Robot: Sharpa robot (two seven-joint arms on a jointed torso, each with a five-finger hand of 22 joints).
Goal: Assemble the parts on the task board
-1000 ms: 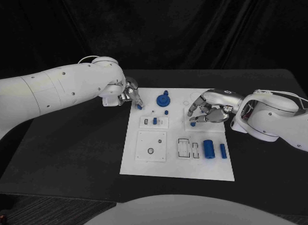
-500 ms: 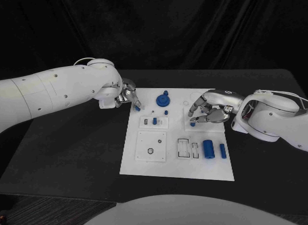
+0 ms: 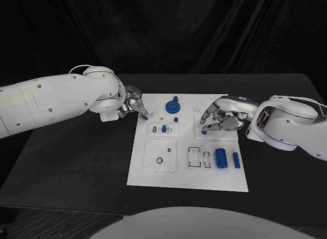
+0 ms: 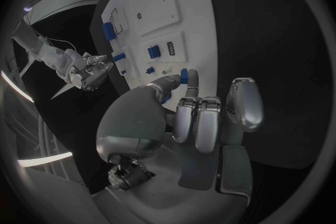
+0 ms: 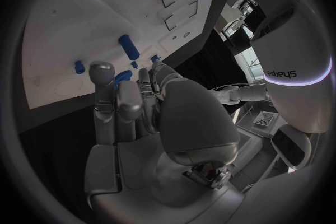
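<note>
Fingers point(image 4: 187, 83) of the left hand point(image 3: 133, 105) pinch a small blue peg point(image 3: 144, 117) at the task board's point(image 3: 228, 180) near-left upper corner; the left wrist view shows the peg point(image 4: 183, 75) caught between thumb and fingertip, just over the white plate's edge. The right hand point(image 3: 221, 118) hangs over the board's right middle with fingers curled in, and a small blue part point(image 3: 204, 132) sits at its fingertips; whether that hand truly grips it I cannot tell. Further out on the board stand a blue gear-like part point(image 3: 173, 105), a short blue stub point(image 3: 176, 119), a part in the small socket block point(image 3: 164, 128), and two blue cylinders point(image 3: 221, 158) lying near the lower right. The board rests on the black desk point(image 3: 77, 164).

To seat the peg well, my judgement is the left hand should keep it upright, line it over its hole, and press straight down without tilting.
</note>
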